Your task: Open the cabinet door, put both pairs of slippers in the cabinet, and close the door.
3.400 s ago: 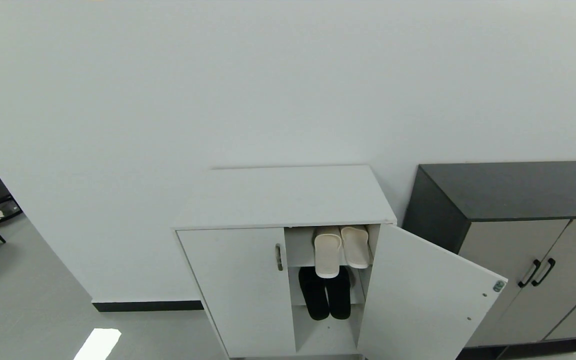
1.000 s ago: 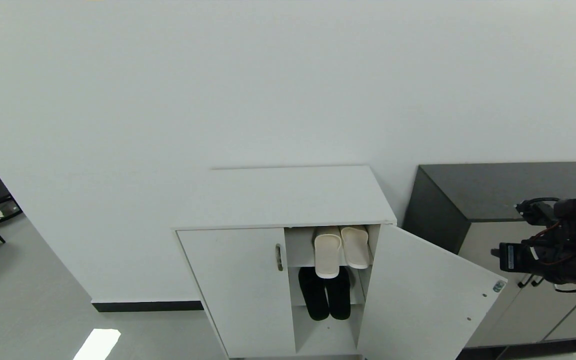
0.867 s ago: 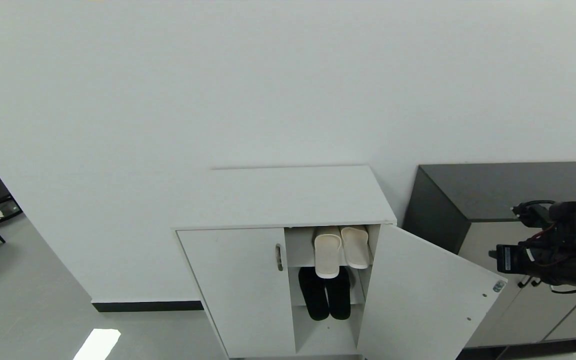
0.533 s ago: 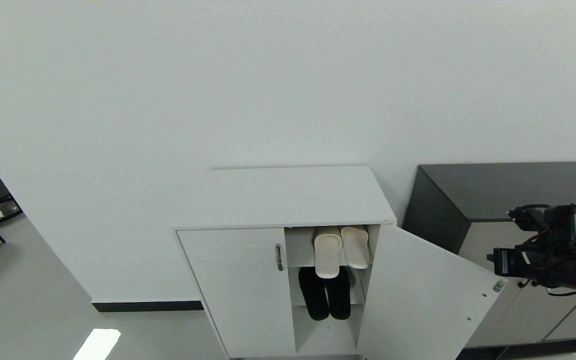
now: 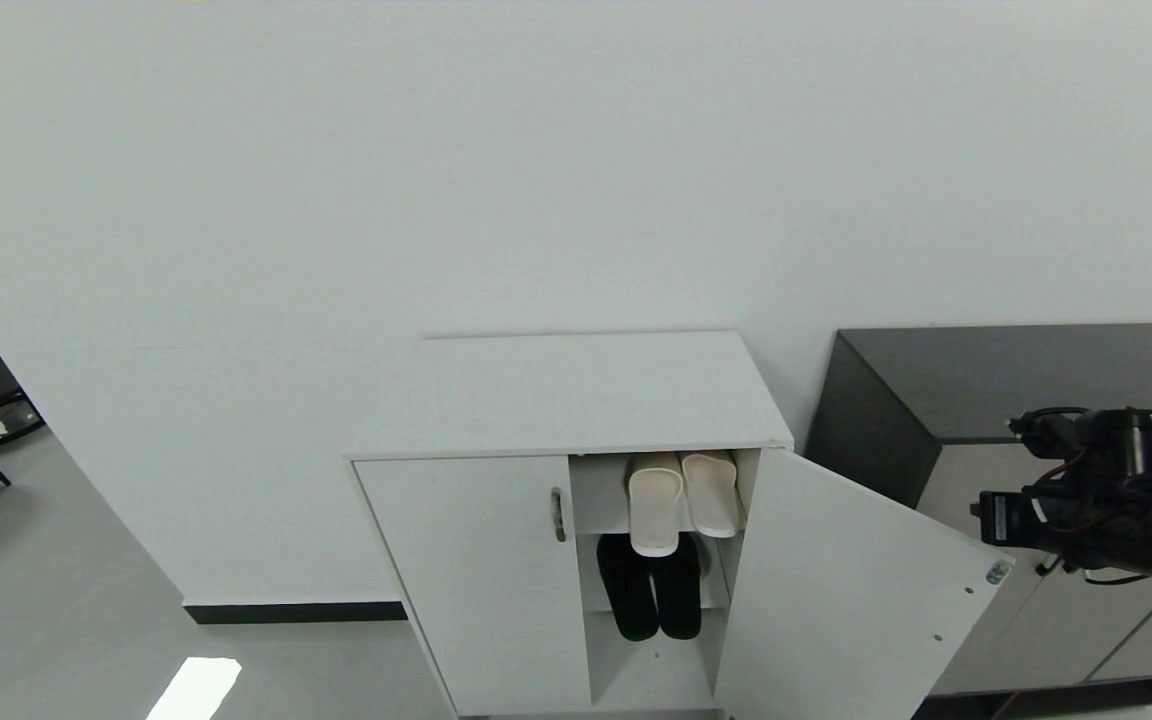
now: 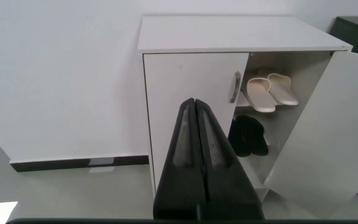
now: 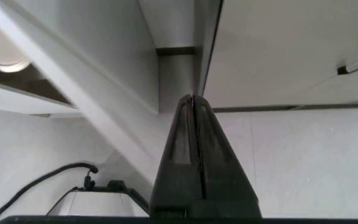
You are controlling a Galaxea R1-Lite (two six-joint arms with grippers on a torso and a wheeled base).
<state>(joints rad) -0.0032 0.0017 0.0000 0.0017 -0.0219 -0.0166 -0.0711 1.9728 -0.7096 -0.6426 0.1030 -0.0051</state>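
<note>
Going left to right off the white cabinet [image 5: 576, 400]: the left gripper [image 6: 195, 102] hangs out in front of it, well apart, fingers pressed together and holding nothing, pointed roughly at the closed left door [image 5: 476, 570]. Inside the open right half, the cream slippers [image 5: 681, 495] sit on the upper shelf and the black slippers [image 5: 648, 590] on the one below, toes in, so both pairs look stowed to me. The right door [image 5: 846, 590] is swung out wide from its hinges on the cabinet's right side, inner face showing, long edge upright. The right arm [image 5: 1126, 520] is just past that door's free top corner, on the outer-face side, between it and the dark cabinet [image 5: 1016, 380]; the right gripper [image 7: 194, 99] is also pinched shut on nothing. So the door lies toward the cabinet from the right gripper, which is way nearer than the left one. I'd guess a sideways push on the outer face closes it, though I can't tell whether it's touching.
</note>
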